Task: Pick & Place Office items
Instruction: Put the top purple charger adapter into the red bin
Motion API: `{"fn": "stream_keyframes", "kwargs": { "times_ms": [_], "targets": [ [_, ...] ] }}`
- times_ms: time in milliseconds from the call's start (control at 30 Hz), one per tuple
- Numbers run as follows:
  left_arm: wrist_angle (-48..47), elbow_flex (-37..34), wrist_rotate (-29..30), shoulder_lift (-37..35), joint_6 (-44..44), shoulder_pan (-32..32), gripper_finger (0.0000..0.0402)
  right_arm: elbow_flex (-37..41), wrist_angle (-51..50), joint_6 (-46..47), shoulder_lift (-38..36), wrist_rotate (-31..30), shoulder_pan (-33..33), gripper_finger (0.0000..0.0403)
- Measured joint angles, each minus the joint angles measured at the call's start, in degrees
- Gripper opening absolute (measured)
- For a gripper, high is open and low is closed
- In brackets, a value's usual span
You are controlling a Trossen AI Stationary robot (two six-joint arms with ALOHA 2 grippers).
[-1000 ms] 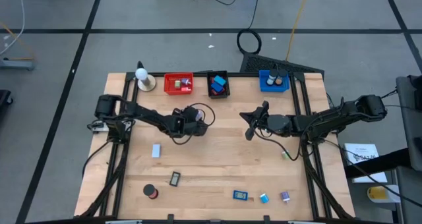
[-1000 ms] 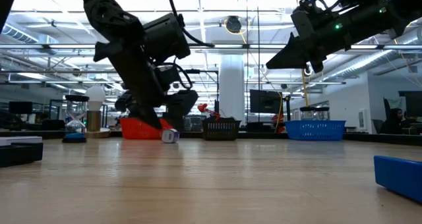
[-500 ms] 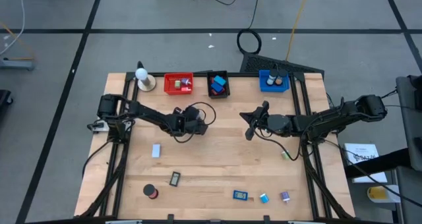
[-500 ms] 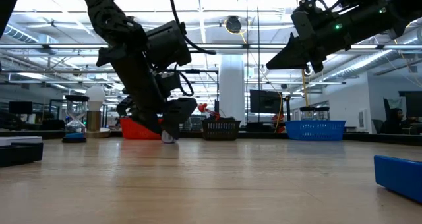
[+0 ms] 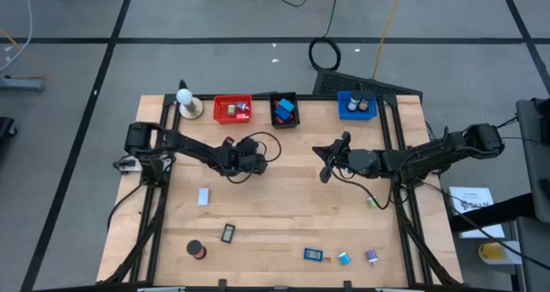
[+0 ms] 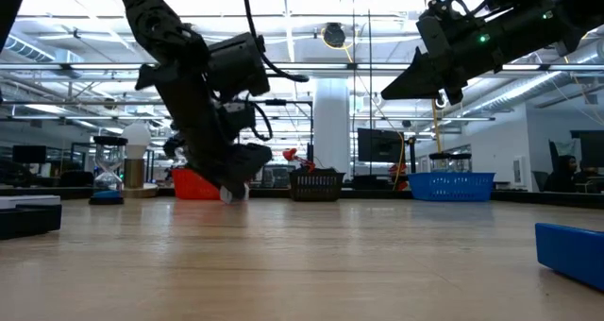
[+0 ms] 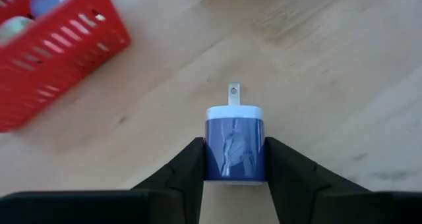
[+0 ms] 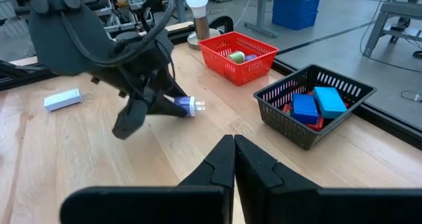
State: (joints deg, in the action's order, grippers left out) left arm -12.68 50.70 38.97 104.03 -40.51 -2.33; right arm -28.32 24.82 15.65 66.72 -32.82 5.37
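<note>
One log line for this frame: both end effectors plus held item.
left end effector: shut on blue charger plug, near red bin | right end effector: shut, empty, hovering mid-table | place: not yet done

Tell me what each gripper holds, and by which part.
Left gripper clamps the small blue-and-white plug adapter by its sides; right gripper holds nothing.

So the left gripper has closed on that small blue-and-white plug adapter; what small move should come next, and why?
Probably a short lift. The left gripper is shut on the small blue-and-white plug adapter, low over the wooden table, and the red plastic basket stands close by. The right gripper waits shut, raised at mid-table.
</note>
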Motion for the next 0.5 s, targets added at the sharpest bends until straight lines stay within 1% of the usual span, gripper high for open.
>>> {"fn": "stream_keyframes", "kwargs": {
  "times_ms": [67,300,400,500],
  "targets": [
    [-2.3,0.0,1.3,-1.9,0.1,-0.1,0.0137,0.0,0.0,0.0,0.0,0.0,0.0,0.0001],
    [-14.9,0.0,7.0,-13.5,-0.1,-2.2,0.0137,0.0,-0.3,0.0,0.0,0.0,0.0,0.0001],
    [-19.2,0.0,7.4,-18.4,0.0,-5.3,0.0137,0.0,-0.7,0.1,0.0,0.0,0.0,0.0001],
    [-21.3,0.0,6.3,-21.9,1.3,-10.0,0.0137,0.0,-0.7,0.1,0.0,0.0,0.0,0.0001]
  ]
}}
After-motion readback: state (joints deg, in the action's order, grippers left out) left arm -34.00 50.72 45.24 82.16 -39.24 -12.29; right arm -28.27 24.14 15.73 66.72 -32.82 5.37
